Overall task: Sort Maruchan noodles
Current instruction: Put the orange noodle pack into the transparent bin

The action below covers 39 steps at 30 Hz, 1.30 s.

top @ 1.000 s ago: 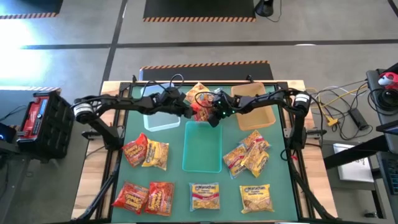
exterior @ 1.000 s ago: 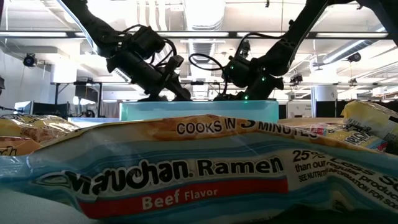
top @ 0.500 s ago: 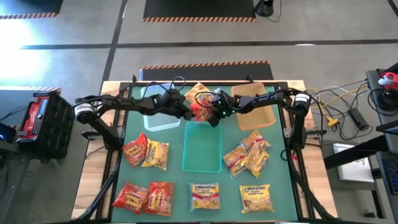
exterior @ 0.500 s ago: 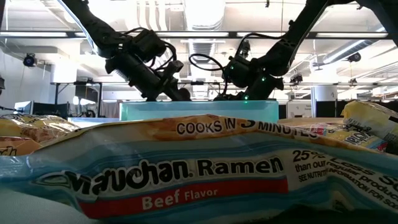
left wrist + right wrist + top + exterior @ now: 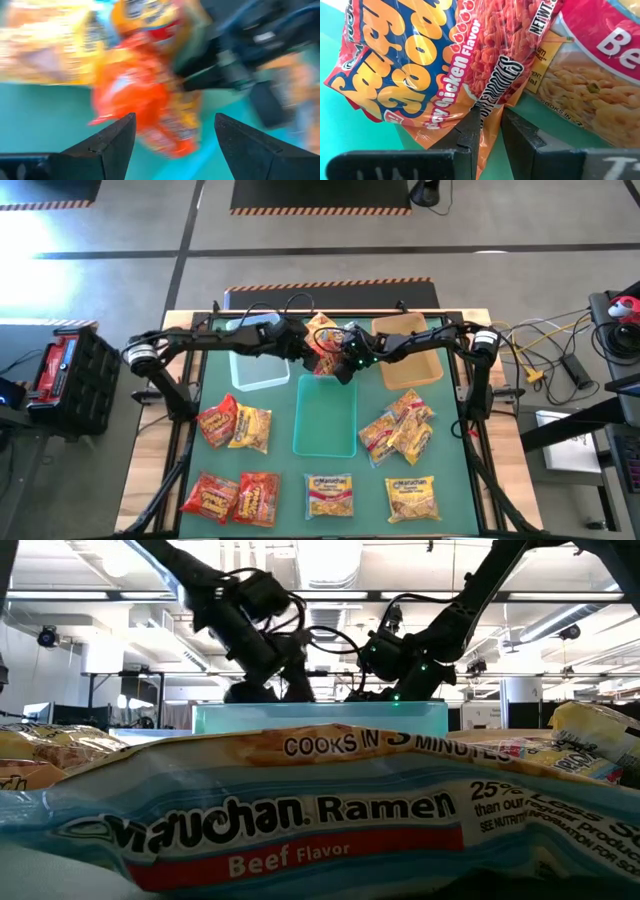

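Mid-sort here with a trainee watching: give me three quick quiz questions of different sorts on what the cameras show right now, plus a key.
1. True or false: the right gripper is pinching the edge of a red-orange noodle packet.
2. Multiple choice: the left gripper is A) shut on a yellow packet, B) open with nothing between its fingers, C) out of sight.
3. Fill in: the teal bin in the middle of the table holds ____ packets.

Key: 1 true. 2 B; it faces the red-orange packet without gripping it. 3 no; it is empty.
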Available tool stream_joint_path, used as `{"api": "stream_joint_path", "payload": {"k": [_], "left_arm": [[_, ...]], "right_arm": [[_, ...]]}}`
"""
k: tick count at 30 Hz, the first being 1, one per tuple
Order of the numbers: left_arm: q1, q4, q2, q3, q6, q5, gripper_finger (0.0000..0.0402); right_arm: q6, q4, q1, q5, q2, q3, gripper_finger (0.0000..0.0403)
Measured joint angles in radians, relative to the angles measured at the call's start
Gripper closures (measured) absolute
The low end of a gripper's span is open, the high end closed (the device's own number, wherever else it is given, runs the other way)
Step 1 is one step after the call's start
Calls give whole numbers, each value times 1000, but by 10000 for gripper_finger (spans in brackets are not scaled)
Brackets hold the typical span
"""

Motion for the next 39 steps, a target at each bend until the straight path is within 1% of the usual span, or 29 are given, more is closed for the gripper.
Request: {"api": "stream_joint_path", "payload": {"k": [2, 4, 11, 15, 20, 24, 26, 33, 37, 39], "left_arm": [[3, -84, 29, 60, 45, -50, 148], [8, -111, 63, 101, 74, -79, 148], [24, -133, 211, 193, 92, -80, 147], [24, -184, 259, 233, 104, -71, 147], [26, -229, 254, 239, 115, -79, 147], [29, -314, 216, 229, 110, -144, 147], [30, -318, 198, 217, 80, -148, 147], [6, -280, 201, 183, -69, -109, 147], [-6, -198, 201, 159, -129, -45, 147], [-13, -182, 201, 157, -152, -35, 147]], "right_arm": [[-6, -1, 0, 0, 0, 0, 335], [-11, -2, 0, -1, 0, 0, 335], [-16, -7, 0, -1, 0, 0, 335], [-17, -10, 0, -1, 0, 0, 335], [-28, -19, 0, -1, 0, 0, 335], [-41, -24, 0, 0, 0, 0, 335], [-51, -24, 0, -1, 0, 0, 335], [-68, -24, -2, -1, 0, -1, 335], [-70, -24, -7, 0, 2, -1, 335], [-74, -24, -8, 0, 2, -1, 335]]}}
